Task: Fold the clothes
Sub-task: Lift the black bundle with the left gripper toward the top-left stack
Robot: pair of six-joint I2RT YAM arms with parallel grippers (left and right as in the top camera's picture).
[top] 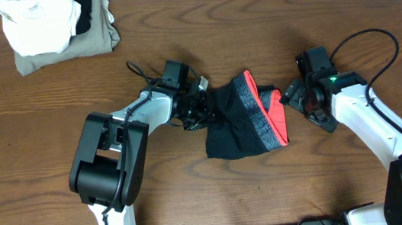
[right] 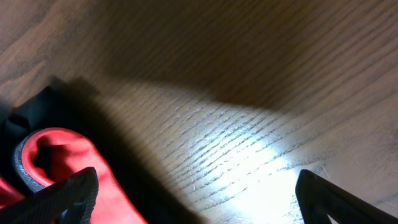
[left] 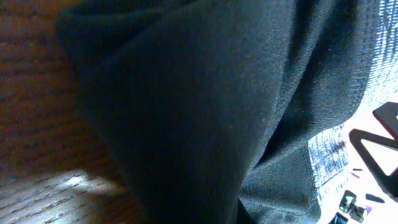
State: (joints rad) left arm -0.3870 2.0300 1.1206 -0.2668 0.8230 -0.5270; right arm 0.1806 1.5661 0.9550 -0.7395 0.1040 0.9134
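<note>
— The table (top: 176, 38)?
— Brown wood grain, with a folded white-and-khaki pile (top: 60, 26) at its far-left corner.
— The clothes (top: 235, 130)?
— Bunched mid-table; left gripper (top: 205, 110) clamped on their black edge, right gripper (top: 289, 98) spread wide beside the red-orange waistband (top: 269, 116).

Your white-and-black left arm (top: 113, 150) and right arm (top: 366, 111) end in a black left gripper (top: 202, 106) and right gripper (top: 291, 97); a looped black cable (top: 366, 31) and green lamp (top: 333, 78) mark the right.
</note>
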